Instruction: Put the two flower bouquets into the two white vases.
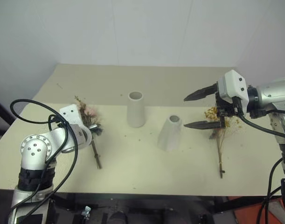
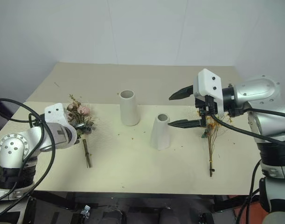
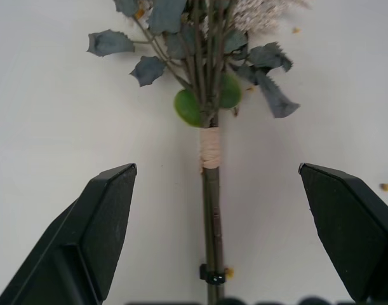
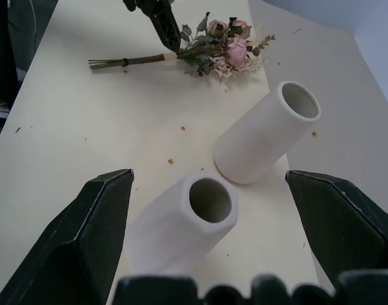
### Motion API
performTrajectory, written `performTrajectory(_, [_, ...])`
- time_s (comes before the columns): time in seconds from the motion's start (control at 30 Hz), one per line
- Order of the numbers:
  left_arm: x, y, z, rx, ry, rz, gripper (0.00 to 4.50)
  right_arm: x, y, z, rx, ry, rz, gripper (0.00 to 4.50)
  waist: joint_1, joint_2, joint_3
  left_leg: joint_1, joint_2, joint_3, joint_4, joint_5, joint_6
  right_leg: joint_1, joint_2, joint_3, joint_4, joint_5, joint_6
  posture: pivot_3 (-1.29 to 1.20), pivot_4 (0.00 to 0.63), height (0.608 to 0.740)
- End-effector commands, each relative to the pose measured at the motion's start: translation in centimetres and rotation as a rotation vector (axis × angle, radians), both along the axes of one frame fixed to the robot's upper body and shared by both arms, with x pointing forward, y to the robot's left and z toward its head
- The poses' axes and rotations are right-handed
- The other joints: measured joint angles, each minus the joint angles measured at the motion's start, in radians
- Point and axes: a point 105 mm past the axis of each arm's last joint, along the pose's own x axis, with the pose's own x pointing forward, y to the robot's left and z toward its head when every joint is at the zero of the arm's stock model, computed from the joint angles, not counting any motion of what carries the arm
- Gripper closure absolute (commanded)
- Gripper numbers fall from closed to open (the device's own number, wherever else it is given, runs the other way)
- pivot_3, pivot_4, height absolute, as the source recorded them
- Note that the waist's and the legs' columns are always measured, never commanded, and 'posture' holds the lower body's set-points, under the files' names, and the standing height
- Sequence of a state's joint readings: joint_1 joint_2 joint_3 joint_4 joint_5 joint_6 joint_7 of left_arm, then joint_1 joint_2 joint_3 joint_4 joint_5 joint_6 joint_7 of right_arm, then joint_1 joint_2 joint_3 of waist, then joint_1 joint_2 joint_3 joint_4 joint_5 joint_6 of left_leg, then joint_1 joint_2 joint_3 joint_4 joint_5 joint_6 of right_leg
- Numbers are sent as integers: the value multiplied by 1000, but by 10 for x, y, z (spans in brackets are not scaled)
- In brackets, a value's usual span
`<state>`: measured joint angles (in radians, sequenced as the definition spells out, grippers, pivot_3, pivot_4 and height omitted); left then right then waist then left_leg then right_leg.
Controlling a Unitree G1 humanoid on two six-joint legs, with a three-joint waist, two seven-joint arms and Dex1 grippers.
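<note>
The bouquet of pink roses [image 1: 88, 114] lies flat on the table's left side, stems toward the front edge. My left gripper [image 3: 217, 168] hovers just over it, open, with its fingers on either side of the taped stem [image 3: 210, 152] and not touching it. A tall cylindrical white vase [image 1: 135, 109] stands mid-table, and a shorter cone-shaped white vase [image 1: 170, 134] stands to its front right. The yellow-orange spray [image 1: 220, 140] lies at the right. Above that spray's flower heads my right gripper [image 1: 185, 112] is open and empty, pointing left toward the cone vase [image 4: 181, 229].
The cream table [image 1: 133, 168] carries scattered petal crumbs [image 4: 170, 161]. A white wall stands close behind its far edge. Black cables [image 1: 63, 154] loop around my left arm near the front left corner.
</note>
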<state>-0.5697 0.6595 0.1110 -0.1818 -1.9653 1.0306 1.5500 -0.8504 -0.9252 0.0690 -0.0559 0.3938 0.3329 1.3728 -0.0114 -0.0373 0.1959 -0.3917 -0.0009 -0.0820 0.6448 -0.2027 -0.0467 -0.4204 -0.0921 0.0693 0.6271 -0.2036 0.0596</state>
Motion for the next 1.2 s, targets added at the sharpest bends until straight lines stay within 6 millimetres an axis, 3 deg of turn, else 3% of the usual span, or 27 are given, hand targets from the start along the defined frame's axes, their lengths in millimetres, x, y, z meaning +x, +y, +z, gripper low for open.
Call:
performTrajectory(0.03, [3,4,0,9,13,-18,21,-5,1,11,-4,-56,3,0,0,0,0,0,0,0,0,0,0,0,0,0,0,0,0,0,150,740])
performTrajectory(0.7, [37,14,-24,31,89,-115,21,-8,-3,7,-2,-32,-40,0,-3,0,0,-1,0,0,0,0,0,-1,0,0,-1,0,0,0,150,740])
performTrajectory(0.83, [43,5,-29,38,74,-138,903,-8,-2,7,3,-34,-43,0,1,0,0,-1,0,0,0,0,0,-1,0,-1,-1,0,1,0,150,740])
performTrajectory(1.17, [53,10,-24,45,43,-127,4241,-7,-5,6,9,-36,-62,0,-3,0,0,-2,0,0,0,0,-1,-1,0,-1,-1,0,1,0,150,740])
performTrajectory(1.2, [54,11,-22,52,34,-123,4368,-7,-5,6,10,-36,-64,0,-3,0,0,-2,0,0,0,0,-1,-1,0,-1,-1,0,1,0,150,740])
